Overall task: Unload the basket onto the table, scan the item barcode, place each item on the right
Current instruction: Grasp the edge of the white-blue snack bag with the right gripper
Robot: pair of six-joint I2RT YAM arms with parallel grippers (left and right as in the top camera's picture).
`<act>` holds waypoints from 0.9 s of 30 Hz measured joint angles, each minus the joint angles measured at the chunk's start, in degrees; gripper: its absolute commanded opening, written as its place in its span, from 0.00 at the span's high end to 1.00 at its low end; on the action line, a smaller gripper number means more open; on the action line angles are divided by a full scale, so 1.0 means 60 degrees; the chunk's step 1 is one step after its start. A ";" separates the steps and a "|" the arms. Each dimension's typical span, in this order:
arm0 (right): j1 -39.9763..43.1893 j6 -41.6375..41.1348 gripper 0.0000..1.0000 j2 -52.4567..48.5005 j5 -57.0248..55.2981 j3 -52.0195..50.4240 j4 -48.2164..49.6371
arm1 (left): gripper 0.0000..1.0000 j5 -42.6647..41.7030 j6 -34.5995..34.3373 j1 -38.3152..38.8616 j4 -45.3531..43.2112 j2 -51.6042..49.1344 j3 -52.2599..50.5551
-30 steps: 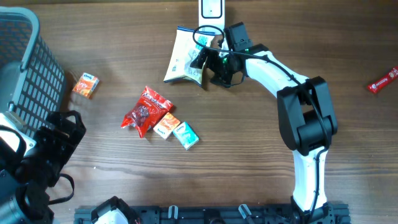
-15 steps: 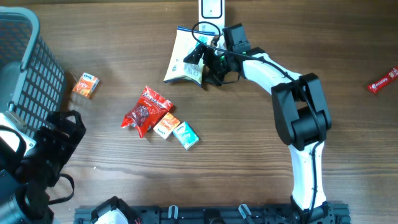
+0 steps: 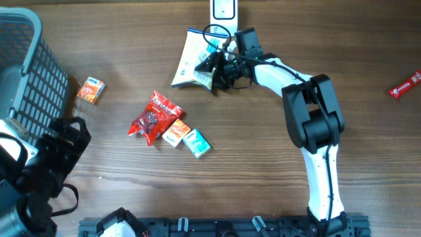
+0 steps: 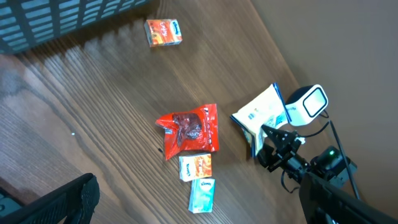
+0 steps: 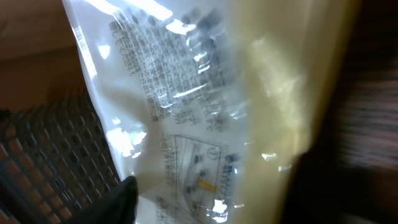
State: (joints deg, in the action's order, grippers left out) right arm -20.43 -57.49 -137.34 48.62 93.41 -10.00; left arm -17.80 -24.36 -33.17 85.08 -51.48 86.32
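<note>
White pouch (image 3: 191, 59) lies against the right claw (image 3: 214, 68).

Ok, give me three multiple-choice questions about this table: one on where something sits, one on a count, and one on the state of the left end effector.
1. Where on the table does the red bar lie?
A) in the middle
B) at the left edge
C) alone at the right edge

2. How many small boxes lie on the table?
A) one
B) three
C) six

3. The left end effector is:
A) open and empty
B) shut on the red bar
C) shut on a box

Answers:
1 C: it lies by the right edge, apart from everything else.
2 B: there is a lone orange box at left, plus a second orange box and a teal box beside the red snack bag.
3 A: its fingers stand wide apart with nothing between them.
</note>
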 measured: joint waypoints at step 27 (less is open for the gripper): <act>-0.0011 0.2881 0.96 0.0015 -0.0459 0.0080 -0.1351 | 0.00 -0.0004 0.0000 0.0000 0.0004 0.0000 0.0000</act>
State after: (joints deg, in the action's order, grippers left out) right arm -20.49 -40.21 -137.25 45.87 93.89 -18.11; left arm -17.82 -24.36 -33.17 85.10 -51.48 86.32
